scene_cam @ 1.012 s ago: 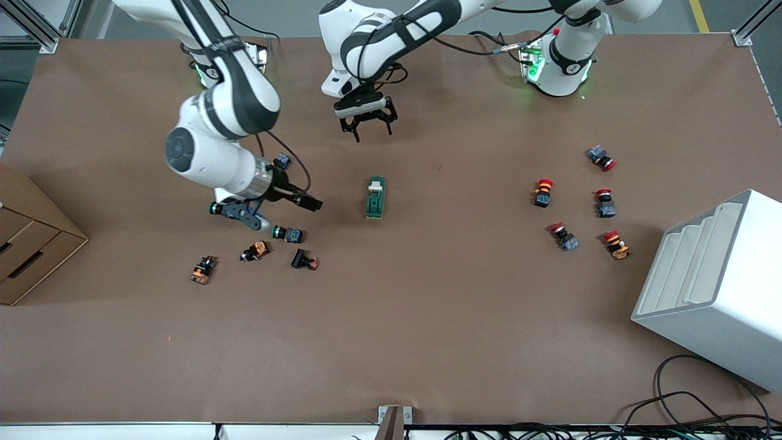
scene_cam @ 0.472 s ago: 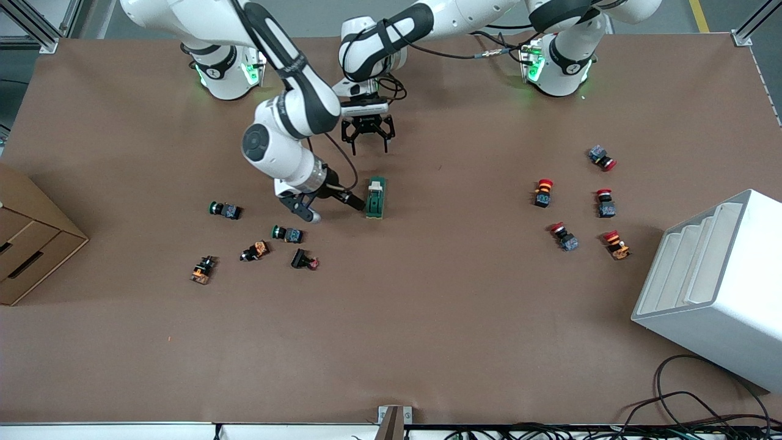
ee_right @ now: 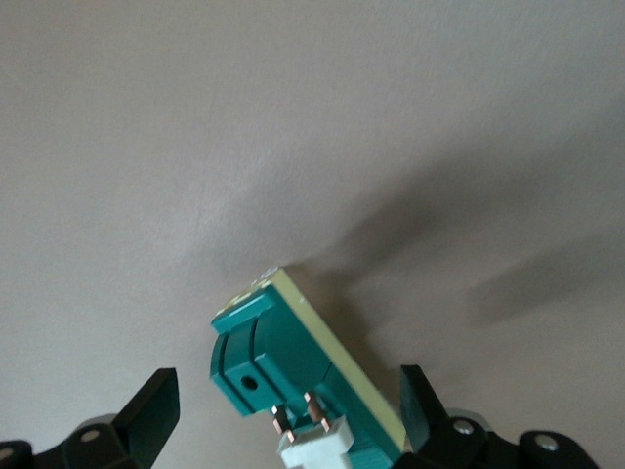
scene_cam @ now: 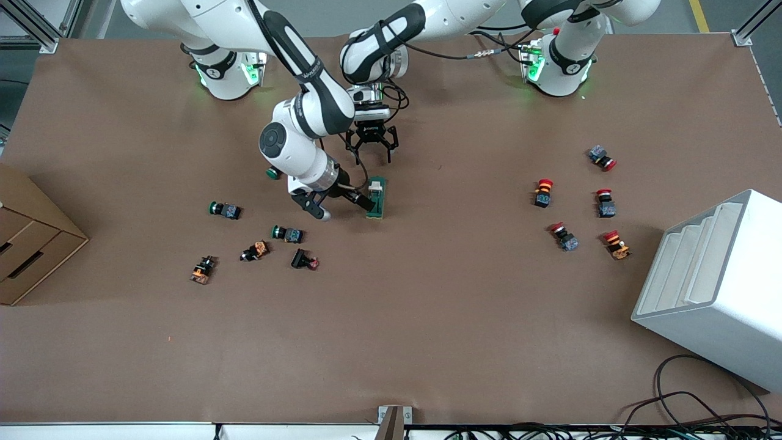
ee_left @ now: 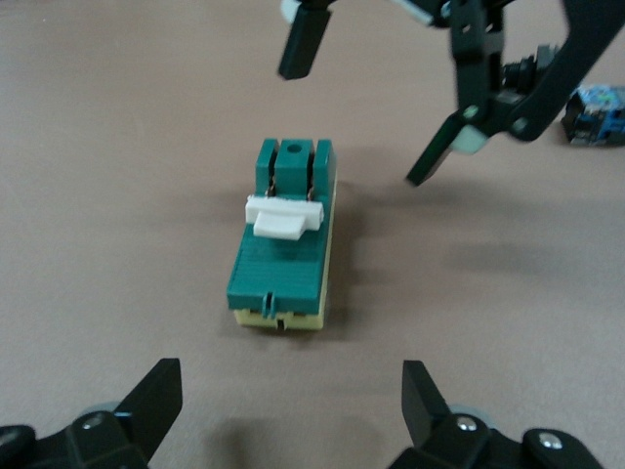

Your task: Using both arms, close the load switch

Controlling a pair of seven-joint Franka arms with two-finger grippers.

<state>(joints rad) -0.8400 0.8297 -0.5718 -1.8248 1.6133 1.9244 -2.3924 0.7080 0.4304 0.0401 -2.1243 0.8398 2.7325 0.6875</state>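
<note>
The load switch [scene_cam: 377, 197] is a dark-green block with a white lever and lies on the brown table near the middle. My right gripper [scene_cam: 345, 208] is open and low beside it, on the side toward the right arm's end. One of its fingers [scene_cam: 363, 201] is close to the switch. In the right wrist view the switch [ee_right: 293, 376] shows between the open fingers of the right gripper [ee_right: 288, 420]. My left gripper [scene_cam: 371, 145] is open over the table, just farther from the front camera than the switch. The left wrist view shows the switch [ee_left: 283, 259] ahead of the left gripper [ee_left: 290, 405].
Several green-capped and orange push-buttons [scene_cam: 287, 233] lie toward the right arm's end, nearer the front camera. Several red-capped push-buttons [scene_cam: 542, 192] lie toward the left arm's end. A white rack [scene_cam: 715, 287] and a cardboard box [scene_cam: 30, 238] stand at the table's ends.
My right gripper has swung from the green-capped push-buttons across to the load switch. My left gripper has come a little closer to the switch. The switch has not moved.
</note>
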